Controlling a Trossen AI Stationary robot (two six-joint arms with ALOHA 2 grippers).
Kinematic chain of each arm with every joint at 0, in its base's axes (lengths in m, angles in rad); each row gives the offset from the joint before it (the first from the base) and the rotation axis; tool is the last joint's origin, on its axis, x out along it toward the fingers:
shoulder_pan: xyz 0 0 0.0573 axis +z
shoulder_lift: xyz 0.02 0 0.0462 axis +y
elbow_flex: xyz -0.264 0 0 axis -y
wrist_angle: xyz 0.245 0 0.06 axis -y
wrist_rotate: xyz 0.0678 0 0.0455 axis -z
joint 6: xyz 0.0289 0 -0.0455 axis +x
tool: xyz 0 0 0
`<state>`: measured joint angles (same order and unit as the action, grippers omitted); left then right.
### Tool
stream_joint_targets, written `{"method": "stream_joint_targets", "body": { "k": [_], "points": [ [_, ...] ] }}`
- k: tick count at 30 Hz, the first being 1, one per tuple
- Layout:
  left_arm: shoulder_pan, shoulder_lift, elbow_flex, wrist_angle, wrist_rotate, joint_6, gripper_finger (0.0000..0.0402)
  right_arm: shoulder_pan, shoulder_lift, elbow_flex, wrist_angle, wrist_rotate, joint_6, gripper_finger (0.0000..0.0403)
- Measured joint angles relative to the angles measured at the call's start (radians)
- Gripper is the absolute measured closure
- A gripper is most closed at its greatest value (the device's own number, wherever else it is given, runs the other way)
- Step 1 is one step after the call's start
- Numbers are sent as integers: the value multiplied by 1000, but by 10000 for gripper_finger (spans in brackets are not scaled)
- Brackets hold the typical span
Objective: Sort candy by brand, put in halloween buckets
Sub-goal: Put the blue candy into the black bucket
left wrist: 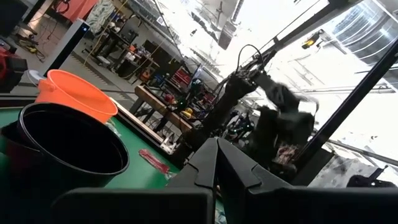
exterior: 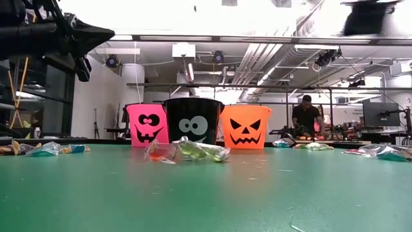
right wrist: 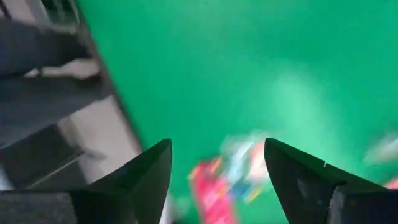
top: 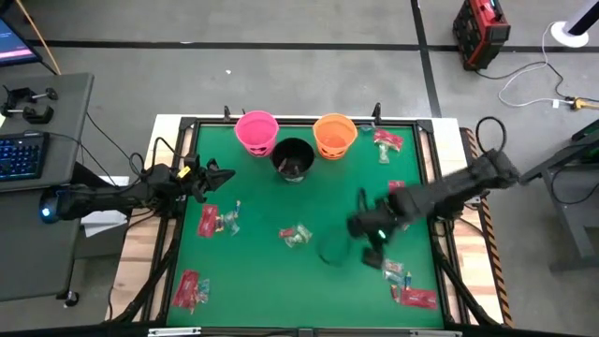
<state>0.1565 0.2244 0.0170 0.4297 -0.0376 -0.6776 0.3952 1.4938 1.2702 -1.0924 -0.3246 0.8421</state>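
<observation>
Three buckets stand at the table's far middle: pink [top: 256, 132], black [top: 293, 159] and orange [top: 334, 136]. Candy lies scattered on the green mat: one pile at the centre [top: 295, 236], one left of centre [top: 217, 221], red packets at the near left [top: 190, 290], and more by the orange bucket [top: 387, 140]. My right gripper [top: 372, 253] hangs open and empty above the right near part of the mat. Below its fingers lies a candy pile [right wrist: 230, 177]. My left gripper [top: 225, 176] is shut and raised over the left side, pointing toward the black bucket [left wrist: 68, 146].
More candy lies at the right near corner [top: 412, 290] and beside the right arm [top: 395, 187]. A black frame [top: 440, 215] edges the mat. A person [exterior: 308, 117] stands far behind the table. Bare mat lies at the near middle.
</observation>
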Motion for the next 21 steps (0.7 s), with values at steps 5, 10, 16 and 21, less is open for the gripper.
{"method": "stream_joint_targets", "body": {
  "k": [5,10,16,21],
  "points": [
    [0,0,0,0,0,0,401,256,-77,-217,160,-45,574,155],
    [0,0,0,0,0,0,401,434,-77,-318,231,-33,995,155],
    [0,0,0,0,0,0,401,489,-74,-408,251,42,1215,155],
    [0,0,0,0,0,0,401,486,-74,-486,338,53,1275,155]
  ]
}}
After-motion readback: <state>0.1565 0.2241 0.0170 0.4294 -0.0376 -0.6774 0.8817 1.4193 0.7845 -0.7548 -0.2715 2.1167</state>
